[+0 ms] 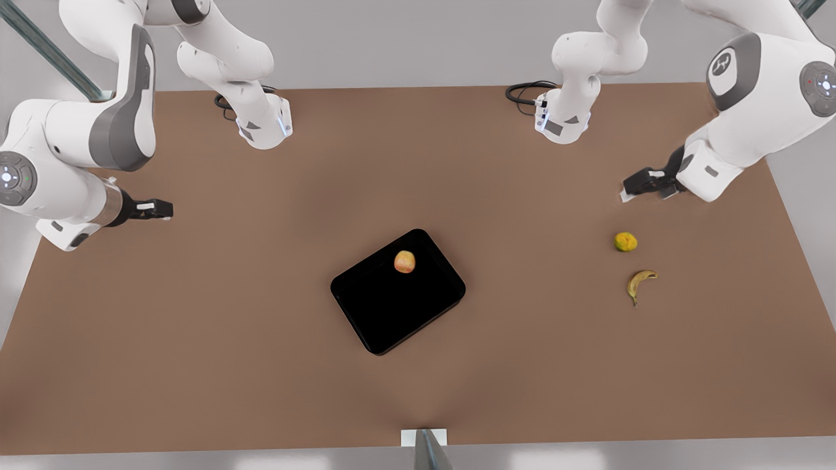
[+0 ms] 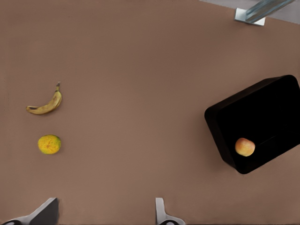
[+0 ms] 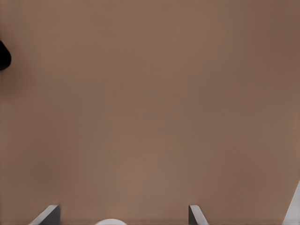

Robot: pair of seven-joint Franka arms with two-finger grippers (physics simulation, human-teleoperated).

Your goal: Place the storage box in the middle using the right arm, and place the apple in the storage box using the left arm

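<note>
The black storage box (image 1: 398,310) lies at an angle in the middle of the brown table. The reddish-orange apple (image 1: 405,262) rests inside it near its far wall. In the left wrist view the storage box (image 2: 272,108) and the apple (image 2: 245,146) appear off to one side. My left gripper (image 1: 639,186) hovers open at the front view's right, well away from the box, its fingers (image 2: 161,214) spread with nothing between them. My right gripper (image 1: 155,209) waits open at the front view's left over bare table, and a black corner of the storage box (image 3: 3,54) shows at its view's edge.
A yellow-green round fruit (image 1: 625,241) and a brown-spotted banana (image 1: 640,282) lie on the table at the front view's right, near my left gripper. Both arm bases (image 1: 264,127) stand along the back edge. A metal post (image 1: 428,450) stands at the front edge.
</note>
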